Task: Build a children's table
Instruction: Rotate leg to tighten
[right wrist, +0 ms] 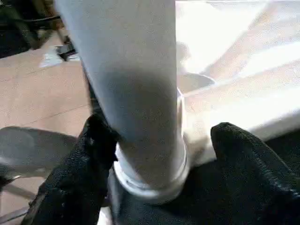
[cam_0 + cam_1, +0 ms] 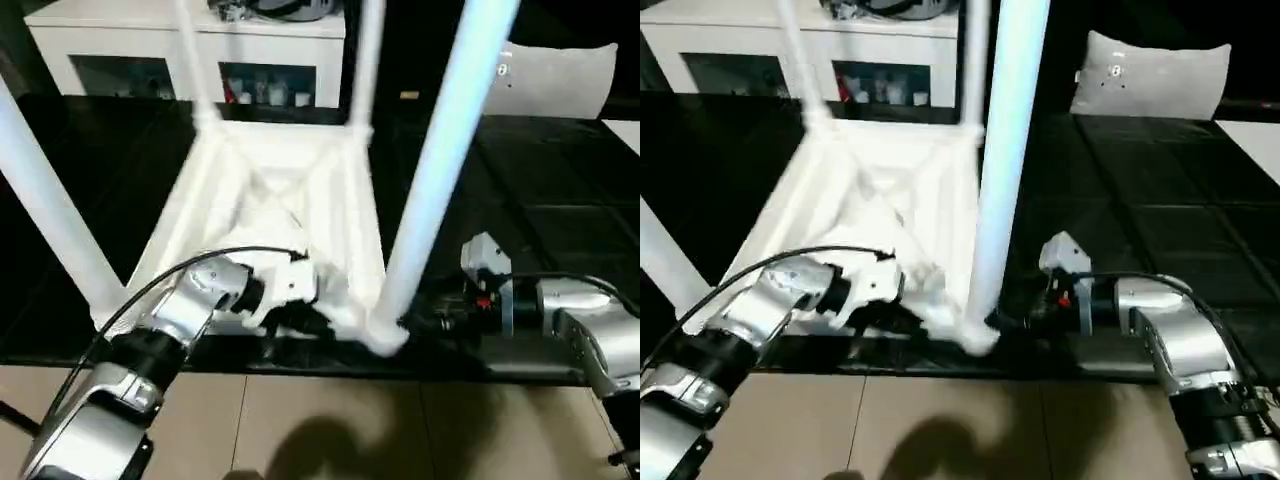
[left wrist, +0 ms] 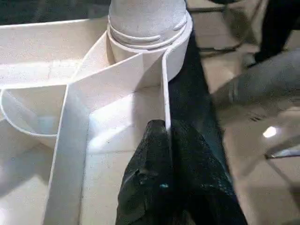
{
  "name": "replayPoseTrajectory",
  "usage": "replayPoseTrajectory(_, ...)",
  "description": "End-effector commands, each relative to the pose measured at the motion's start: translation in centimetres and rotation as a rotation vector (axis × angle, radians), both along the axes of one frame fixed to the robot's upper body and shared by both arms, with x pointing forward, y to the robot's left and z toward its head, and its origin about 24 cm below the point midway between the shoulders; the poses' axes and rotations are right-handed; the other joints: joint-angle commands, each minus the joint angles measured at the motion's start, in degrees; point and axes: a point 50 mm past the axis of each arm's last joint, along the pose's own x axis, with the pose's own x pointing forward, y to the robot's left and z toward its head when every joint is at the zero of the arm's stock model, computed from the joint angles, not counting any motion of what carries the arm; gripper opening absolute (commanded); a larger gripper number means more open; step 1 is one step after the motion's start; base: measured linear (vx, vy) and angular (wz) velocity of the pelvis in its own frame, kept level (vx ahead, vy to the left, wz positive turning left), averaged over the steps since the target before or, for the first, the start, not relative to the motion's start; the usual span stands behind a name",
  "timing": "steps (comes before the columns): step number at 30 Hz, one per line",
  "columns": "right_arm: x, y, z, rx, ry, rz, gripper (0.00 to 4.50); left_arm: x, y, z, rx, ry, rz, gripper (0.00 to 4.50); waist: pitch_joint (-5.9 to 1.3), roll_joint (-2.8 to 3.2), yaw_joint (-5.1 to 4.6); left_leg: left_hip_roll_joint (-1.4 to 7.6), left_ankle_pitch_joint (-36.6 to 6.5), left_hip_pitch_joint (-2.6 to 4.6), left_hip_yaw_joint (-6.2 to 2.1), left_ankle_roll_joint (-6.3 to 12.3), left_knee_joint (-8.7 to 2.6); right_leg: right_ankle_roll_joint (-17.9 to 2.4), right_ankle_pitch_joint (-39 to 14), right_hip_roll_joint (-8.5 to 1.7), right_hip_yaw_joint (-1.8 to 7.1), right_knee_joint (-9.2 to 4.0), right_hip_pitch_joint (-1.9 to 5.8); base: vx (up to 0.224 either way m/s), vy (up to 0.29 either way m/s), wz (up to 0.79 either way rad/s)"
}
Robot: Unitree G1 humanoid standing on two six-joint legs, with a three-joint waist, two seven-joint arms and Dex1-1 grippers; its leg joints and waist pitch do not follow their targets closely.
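The white tabletop (image 2: 270,190) lies upside down on a black-covered work table, ribbed underside up, with a white tube leg standing from each corner socket. My left gripper (image 2: 300,320) is shut on the thin rim wall of the near edge (image 3: 165,93), close to the near right socket (image 3: 150,42). My right gripper (image 2: 425,315) is open around the base of the near right leg (image 2: 440,170). In the right wrist view one finger (image 1: 93,154) touches that leg (image 1: 136,84), while the other finger (image 1: 243,159) stands apart from it. The near left leg (image 2: 45,210) and both far legs (image 2: 367,60) rise out of the picture.
A white cabinet with glass doors (image 2: 190,50) stands behind the table. A white cushion (image 2: 560,75) lies at the back right. The black-covered work table surrounds the tabletop, and tan flooring (image 2: 330,420) runs along the near side under my arms.
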Motion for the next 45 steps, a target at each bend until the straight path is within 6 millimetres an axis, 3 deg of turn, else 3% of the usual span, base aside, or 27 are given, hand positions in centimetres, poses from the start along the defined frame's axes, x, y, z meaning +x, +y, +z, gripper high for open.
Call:
replayPoseTrajectory(1, -0.1, 0.2, 0.2, 0.009, -0.005, 0.024, 3.17, -0.6, -1.0, 0.2, 0.012, -0.005, -0.1, 0.0, -4.15, -0.86, -0.27, 1.65, -8.1, -0.13, 0.21, 3.95, -3.87, -5.48, -23.02, -3.23, 3.45, -3.62, 3.92, 0.0, 0.0, 0.0)
replayPoseTrajectory(7, -0.3, 0.7, -0.2, 0.046, 0.021, 0.05, 2.7, -0.7, -1.0, 0.3, 0.017, -0.006, -0.114, 0.0, -4.12, -0.87, -0.49, 1.28, -8.9, -0.14, 0.13, 3.13, -3.81, -2.85, -27.29, -3.09, 3.18, -4.29, 3.86, 0.0, 0.0, 0.0)
replayPoseTrajectory(12, -0.7, 1.3, -0.4, 0.089, 0.056, 0.068, 2.25, -0.7, -1.0, 0.2, 0.023, -0.002, -0.103, 0.0, -4.29, -0.85, -0.51, 1.47, -7.6, -0.26, 0.08, 3.51, -3.81, -3.76, -24.18, -2.95, 3.34, -3.81, 3.87, 0.0, 0.0, 0.0)
replayPoseTrajectory(13, -0.8, 1.5, -0.3, 0.11, 0.063, 0.065, 2.14, -0.6, -1.0, 0.1, 0.023, 0.001, -0.085, 0.0, -4.28, -0.55, -0.42, 1.54, -7.47, -0.28, 0.02, 3.52, -3.85, -4.21, -23.59, -3.04, 3.36, -3.68, 3.89, 0.0, 0.0, 0.0)
replayPoseTrajectory(17, -0.9, 1.8, -0.3, 0.139, 0.059, 0.02, 1.99, -0.2, -1.1, 0.0, 0.013, 0.001, -0.023, 0.0, -4.19, -0.75, -0.49, 1.4, -8.04, -0.28, 0.1, 3.04, -3.9, -3.94, -24.35, -3.02, 3.33, -3.88, 3.94, 0.0, 0.0, 0.0)
replayPoseTrajectory(19, -0.7, 2.0, -0.4, 0.146, 0.056, -0.04, 1.97, 0.1, -1.3, 0.0, 0.004, 0.005, 0.03, 0.0, -3.95, -0.37, -0.54, 1.16, -9.62, 0.03, 0.13, 2.56, -3.86, -3.02, -27.8, -3.09, 3.11, -4.53, 3.68, 0.0, 0.0, 0.0)
replayPoseTrajectory(22, 0.5, 2.9, -1.1, 0.111, 0.035, -0.241, 1.95, 1.1, -2.1, 0.2, -0.035, 0.005, 0.175, 0.0, -3.64, -0.72, -1.23, 0.44, -11.67, 0.11, 0.11, 1.24, -3.59, 0.21, -34.01, -2.83, 2.21, -5.68, 3.53, 0.0, 0.0, 0.0)
replayPoseTrajectory(24, 1.0, 3.1, -1.3, 0.103, 0.04, -0.32, 1.94, 1.3, -2.5, 0.3, -0.054, 0.009, 0.219, 0.0, -3.44, -0.38, -1.59, 0.27, -12.58, 0.42, 0.13, 0.64, -3.39, 1.42, -36.22, -2.63, 1.8, -6.24, 3.1, -0.03, 0.007, -0.04)
replayPoseTrajectory(25, 2.3, 3.6, -1.6, 0.087, 0.059, -0.494, 1.93, 1.9, -3.4, 0.7, -0.093, 0.015, 0.311, 0.0, -3.35, -0.46, -2.78, -0.2, -15.17, 0.34, -0.1, 0.26, -2.77, 4.8, -40.19, -2.41, 0.05, -7.51, 3.31, 0.0, 0.0, 0.0)
replayPoseTrajectory(26, 2.9, 3.9, -1.7, 0.076, 0.071, -0.574, 1.93, 2.2, -3.9, 0.9, -0.11, 0.018, 0.354, 0.0, -3.35, 0.15, -3.9, 0.31, -16.84, 0.74, -0.41, 0.6, -2.75, 4.98, -39.36, -2.53, -0.98, -8.39, 3.56, 0.0, 0.0, 0.0)
replayPoseTrajectory(27, 3.5, 4.0, -1.9, 0.053, 0.074, -0.655, 1.93, 2.5, -4.4, 1.0, -0.122, 0.015, 0.403, 0.0, -3.39, 0.57, -4.66, 0.84, -18.48, 0.68, -0.88, 0.43, -2.97, 4.99, -38.31, -2.4, -1.71, -8.5, 4.07, 0.0, 0.0, 0.0)
replayPoseTrajectory(28, 3.5, 4.0, -1.9, 0.053, 0.074, -0.656, 1.93, 2.5, -4.4, 1.0, -0.122, 0.015, 0.403, 0.0, -3.57, 1.51, -5.72, 3.13, -23.12, -0.31, -2.32, 0.76, -4.47, 4.77, -33.91, -2.41, -1.78, -6.9, 6.06, 0.0, 0.0, 0.0)
replayPoseTrajectory(29, 3.7, 4.1, -2.0, 0.04, 0.074, -0.692, 1.93, 2.7, -4.6, 1.1, -0.126, 0.011, 0.429, 0.0, -3.84, 2.38, -5.74, 6.75, -28.54, -1.32, -4.23, 1.21, -7.27, 2.42, -22.18, -2.89, 1.3, -0.73, 7.8, -0.07, 0.0, -0.16)
replayPoseTrajectory(30, 4.0, 4.2, -2.1, 0.027, 0.083, -0.73, 1.93, 3.0, -4.9, 1.2, -0.14, 0.006, 0.471, 0.0, -3.19, 2.21, -6.07, 7.35, -31.35, -0.79, -4.32, 0.97, -8.25, 0.36, -17.04, -2.92, 2.77, 0.5, 6.75, -0.051, -0.008, -0.07)
replayPoseTrajectory(31, 4.5, 4.7, -2.0, 0.018, 0.061, -0.774, 1.93, 3.4, -5.6, 1.5, -0.174, -0.001, 0.552, 0.0, -2.43, 0.8, -6.65, 3.81, -35.09, 1.39, -2.13, -0.87, -6.72, -1.94, -21.88, -2.75, 2.75, -3.42, 4.26, 0.0, 0.0, 0.0)
replayPoseTrajectory(32, 4.8, 5.1, -1.7, 0.044, 0.033, -0.802, 1.93, 3.6, -6.0, 1.6, -0.195, 0.0, 0.586, 0.0, -2.24, -1.59, -6.74, -2.13, -25.19, 4.16, 0.25, -0.51, -0.78, 3.19, -43.58, -2.95, -0.69, -9.36, 0.86, 0.0, 0.0, 0.0)
replayPoseTrajectory(33, 5.0, 5.3, -1.5, 0.062, 0.014, -0.82, 2.47, 3.7, -6.2, 1.7, -0.205, 0.003, 0.605, 0.0, -2.27, -1.46, -6.75, -2.93, -21.39, 4.67, 0.55, 0.58, 0.76, 5.05, -48.94, -3.62, -2.03, -10.46, 0.6, 0.077, -0.007, -0.12)
replayPoseTrajectory(34, 5.1, 5.7, -1.5, 0.068, -0.018, -0.831, 2.61, 3.8, -6.5, 1.8, -0.215, -0.007, 0.628, 0.0, -3.84, -0.03, -7.08, -0.64, -16.17, -1.02, -0.99, 2.24, -1.27, 9.91, -43.75, -3.7, -3.21, -8.96, 5.74, 0.052, -0.005, -0.18)
replayPoseTrajectory(35, 5.1, 5.8, -1.6, 0.06, -0.025, -0.83, 2.61, 3.8, -6.5, 1.8, -0.214, -0.014, 0.633, 0.0, -3.99, 0.89, -7.11, 0.75, -16.22, -1.21, -1.82, 1.96, -2.09, 9.05, -39.71, -3.97, -2.74, -8.38, 6.16, 0.081, 0.027, -0.28)
replayPoseTrajectory(36, 5.1, 5.8, -1.6, 0.06, -0.025, -0.83, 2.67, 3.8, -6.5, 1.8, -0.214, -0.014, 0.633, 0.0, -4.36, 1.23, -7.31, 2.18, -16.19, -1.71, -2.67, 1.77, -2.97, 7.51, -34.16, -4.24, -1.83, -6.98, 6.78, 0.052, 0.007, -0.07)
replayPoseTrajectory(37, 5.1, 5.9, -1.7, 0.057, -0.028, -0.839, 2.78, 3.8, -6.5, 1.8, -0.206, -0.023, 0.639, 0.0, -4.42, 1.29, -7.23, 3.52, -16.16, -1.9, -3.36, 2.14, -4.14, 4.07, -23.91, -4.06, -0.07, -4.92, 6.43, 0.052, 0.007, -0.07)
replayPoseTrajectory(38, 5.1, 6.0, -1.7, 0.063, -0.028, -0.844, 2.9, 3.8, -6.6, 1.8, -0.199, -0.028, 0.639, 0.0, -4.21, 0.73, -7.11, 2.67, -16.06, -1.2, -2.71, 1.84, -3.98, 2.58, -23.05, -3.99, 0.06, -5.68, 5.57, 0.053, -0.003, 0.08)
replayPoseTrajectory(39, 5.0, 6.0, -1.6, 0.069, -0.031, -0.842, 2.98, 3.8, -6.5, 1.7, -0.19, -0.038, 0.63, 0.0, -3.69, 0.27, -6.89, 0.44, -14.81, -0.07, -1.44, 1.17, -3.17, 0.0, -26.1, -3.82, -0.27, -6.7, 4.37, 0.0, 0.0, 0.0)
replayPoseTrajectory(40, 4.9, 6.0, -1.6, 0.075, -0.038, -0.832, 3.01, 3.7, -6.5, 1.7, -0.183, -0.045, 0.616, 0.0, -3.77, 0.13, -6.68, -0.04, -12.96, -0.47, -1.14, 1.91, -3.05, -0.33, -28.73, -3.74, -0.38, -6.68, 4.74, 0.0, 0.0, 0.0)
replayPoseTrajectory(41, 4.8, 5.8, -1.3, 0.088, -0.055, -0.804, 3.07, 3.6, -6.2, 1.6, -0.175, -0.059, 0.598, 0.0, -4.14, 0.25, -6.48, 0.13, -10.72, -0.78, -1.16, 2.85, -3.21, -0.28, -27.4, -3.58, -0.18, -6.32, 5.01, 0.0, 0.0, 0.0)
replayPoseTrajectory(43, 4.6, 5.4, -1.1, 0.094, -0.08, -0.78, 3.32, 3.6, -6.0, 1.5, -0.171, -0.075, 0.582, 0.0, -4.28, 0.32, -6.04, 0.59, -8.28, -0.7, -1.15, 3.7, -3.42, -1.17, -23.81, -3.44, 0.25, -5.85, 4.83, 0.0, 0.0, 0.0)
replayPoseTrajectory(45, 4.4, 4.9, -1.0, 0.096, -0.096, -0.744, 3.42, 3.5, -5.7, 1.4, -0.161, -0.091, 0.556, 0.0, -4.51, 0.38, -5.65, 0.92, -6.12, -0.72, -1.16, 4.51, -3.52, -2.97, -19.77, -3.3, 0.77, -4.93, 4.88, 0.0, 0.0, 0.0)
